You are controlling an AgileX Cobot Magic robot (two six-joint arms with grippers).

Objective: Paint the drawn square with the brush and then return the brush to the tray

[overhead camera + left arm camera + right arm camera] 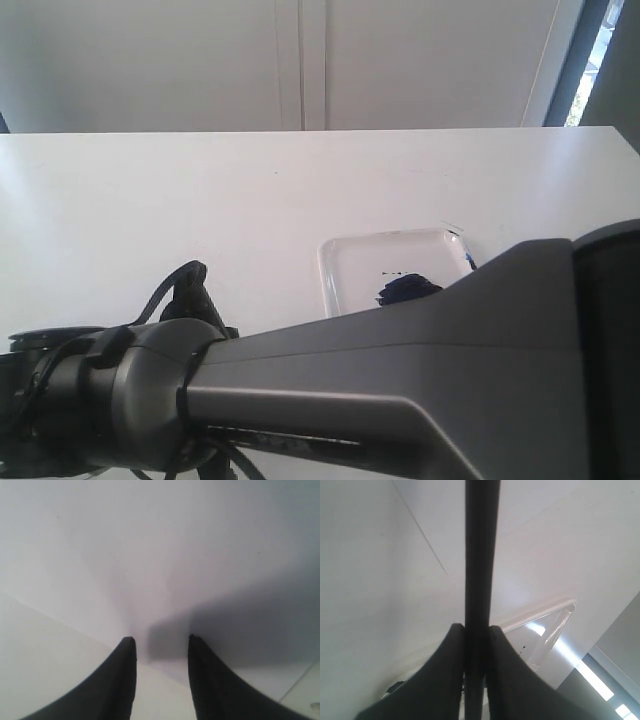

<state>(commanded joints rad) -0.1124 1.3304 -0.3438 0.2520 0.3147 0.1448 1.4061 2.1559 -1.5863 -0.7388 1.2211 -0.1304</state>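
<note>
Broadly, a white table [150, 200] fills the exterior view. The grey right arm [400, 390] crosses in front of the tray [365, 258] and hides the tray's near edge and everything nearer than it. The tray is glossy clear plastic with a raised rim, and it lies on the table beyond the arm. A dark navy paint puddle [405, 290] sits toward the tray's near side.

In the right wrist view the right gripper [476, 630] is clamped on the black handle of the brush [481, 555]. The handle runs straight out between the fingers, with a corner of the tray showing near it. The bristles are out of view.

The left gripper [161, 641] has its fingers parted with nothing between them, over a plain white surface. Where it is relative to the tray cannot be told.

The drawn square appears in no view and is probably hidden behind the arm.

The step in hand looks like bringing the loaded bristles from the tray to the square. Doing it well likely means a firm grip that does not slip, a gentle touchdown, and short strokes kept inside the outline.
</note>
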